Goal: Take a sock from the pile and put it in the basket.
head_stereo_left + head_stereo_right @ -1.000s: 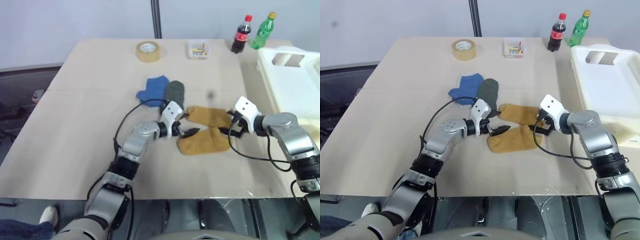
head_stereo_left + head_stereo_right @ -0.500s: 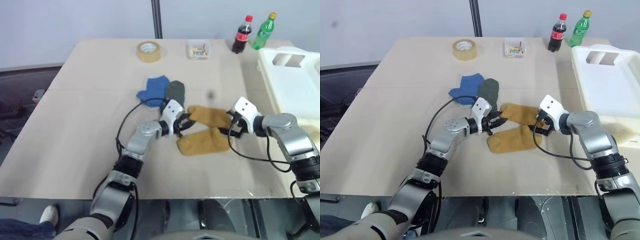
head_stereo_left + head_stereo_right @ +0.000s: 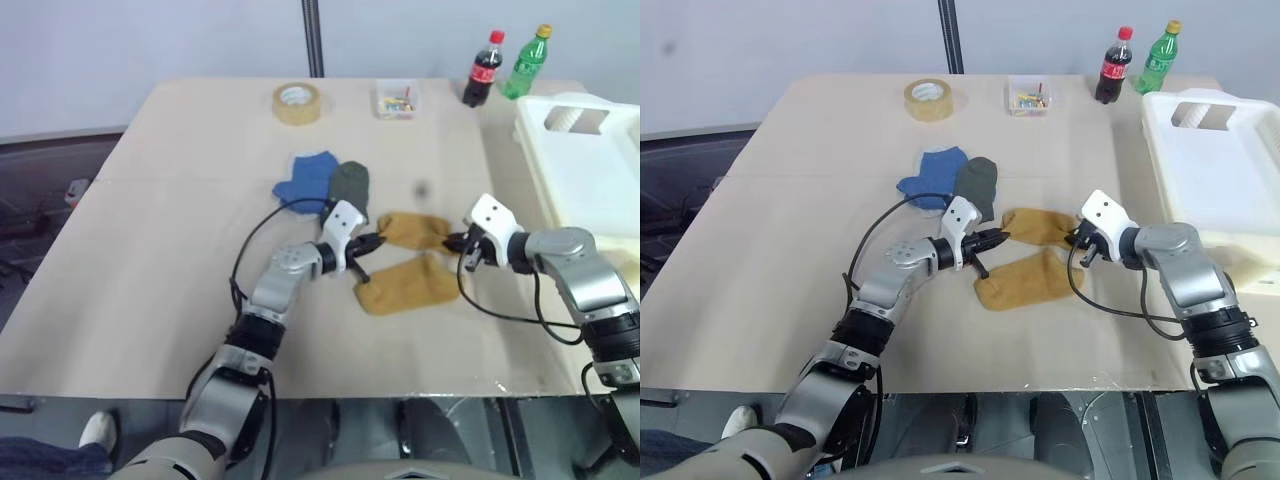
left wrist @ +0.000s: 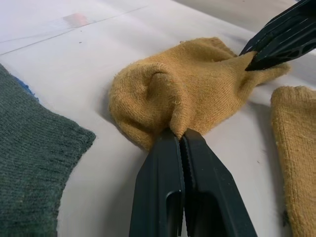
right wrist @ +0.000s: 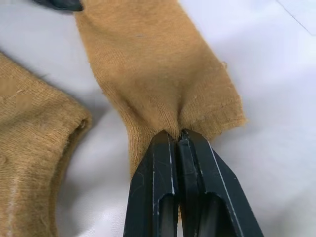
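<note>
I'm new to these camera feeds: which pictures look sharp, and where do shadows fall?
Head views: even, soft light, only faint shadows under the arms on the table. Left wrist view: the sock's knit is crisp, a soft shadow beneath its bunched end. Right wrist view: weave is sharp near the jaws, with shadow between the two yellow socks.

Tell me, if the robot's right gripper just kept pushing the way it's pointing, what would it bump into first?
The mustard sock it is already pinching: the right gripper is shut on one end. Beyond that lies the left gripper, clamped on the sock's other end, though depth is hard to judge.
</note>
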{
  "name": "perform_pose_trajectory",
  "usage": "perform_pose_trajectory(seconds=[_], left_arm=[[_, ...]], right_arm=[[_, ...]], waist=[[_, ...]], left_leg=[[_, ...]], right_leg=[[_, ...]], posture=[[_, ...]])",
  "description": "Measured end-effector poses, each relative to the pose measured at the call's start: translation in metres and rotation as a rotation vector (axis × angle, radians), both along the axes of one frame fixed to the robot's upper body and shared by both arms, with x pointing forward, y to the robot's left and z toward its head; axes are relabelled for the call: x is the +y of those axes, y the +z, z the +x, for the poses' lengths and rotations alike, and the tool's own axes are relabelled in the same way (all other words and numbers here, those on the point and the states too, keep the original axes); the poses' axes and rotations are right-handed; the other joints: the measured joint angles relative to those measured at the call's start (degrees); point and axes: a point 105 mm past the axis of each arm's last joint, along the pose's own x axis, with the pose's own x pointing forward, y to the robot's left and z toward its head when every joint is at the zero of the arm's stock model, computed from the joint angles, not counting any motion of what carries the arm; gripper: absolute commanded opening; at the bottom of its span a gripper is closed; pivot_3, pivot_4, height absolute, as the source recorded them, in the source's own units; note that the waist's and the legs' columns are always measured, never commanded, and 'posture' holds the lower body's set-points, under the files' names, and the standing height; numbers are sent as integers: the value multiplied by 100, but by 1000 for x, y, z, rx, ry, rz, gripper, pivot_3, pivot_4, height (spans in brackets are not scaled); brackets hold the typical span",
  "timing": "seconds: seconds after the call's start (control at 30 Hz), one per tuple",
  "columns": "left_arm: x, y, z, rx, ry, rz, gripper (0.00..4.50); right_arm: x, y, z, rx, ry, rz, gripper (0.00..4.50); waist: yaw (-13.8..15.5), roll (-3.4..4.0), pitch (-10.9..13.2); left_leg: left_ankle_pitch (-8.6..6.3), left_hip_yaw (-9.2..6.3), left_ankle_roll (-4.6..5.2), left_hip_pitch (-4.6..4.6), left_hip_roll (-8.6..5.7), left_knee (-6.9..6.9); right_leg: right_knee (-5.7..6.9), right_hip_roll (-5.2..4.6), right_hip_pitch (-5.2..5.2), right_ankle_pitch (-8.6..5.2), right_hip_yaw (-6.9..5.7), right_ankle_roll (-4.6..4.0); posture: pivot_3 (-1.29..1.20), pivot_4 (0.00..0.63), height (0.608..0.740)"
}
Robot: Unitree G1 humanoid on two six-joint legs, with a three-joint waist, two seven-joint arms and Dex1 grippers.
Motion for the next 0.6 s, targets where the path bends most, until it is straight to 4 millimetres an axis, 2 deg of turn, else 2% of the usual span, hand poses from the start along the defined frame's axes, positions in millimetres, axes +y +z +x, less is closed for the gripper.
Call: perform_pose_trajectory(seconds=[0.07, 0.13, 0.23, 0.3, 0.37, 0.47, 0.6], left_arm=[[1, 1, -1, 0, 4, -8, 0], [3, 14, -7, -4, 11, -56, 0], [11, 49, -28, -29, 0, -152, 0], [21, 67, -49, -51, -1, -177, 0], [26, 68, -59, -40, 6, -172, 0], [36, 49, -88, 60, 50, -143, 0], [40, 37, -107, 130, 105, -113, 0]], right_arm=[[-1, 3, 0, -5, -4, 7, 15], [0, 13, -2, -25, 2, 7, 15], [4, 36, -10, -75, 27, 18, 15], [12, 51, -23, -100, 78, 25, 15], [18, 53, -32, -88, 112, 28, 15], [29, 48, -57, -31, 213, 11, 15], [42, 44, -67, -13, 272, -9, 15]], waist=[[-3, 0, 0], [-12, 0, 2], [-19, 0, 3], [-14, 0, 2], [1, 1, 0], [9, 0, 1], [14, -1, 1]], left_leg=[[0, 0, 0, -2, 0, 0], [0, 3, 0, -7, 2, -1], [0, 4, 0, -11, 9, -3], [-11, 3, 17, -8, 10, -4], [-14, 3, 22, -1, 10, -3], [-15, 2, 25, 0, 7, -1], [-15, -7, 25, 7, 9, 1]], right_leg=[[0, 0, -2, 0, 1, 0], [5, 0, -9, 0, 6, 0], [6, 0, -15, -1, 10, 0], [6, 0, -13, -1, 9, 0], [4, 0, -5, -1, 8, 0], [0, -5, 0, -1, 7, 0], [4, -3, 7, -1, -2, 0]], posture=[[0, 150, 738], [0, 150, 738], [0, 150, 738], [0, 150, 738], [0, 150, 738], [0, 150, 738], [0, 150, 738]])
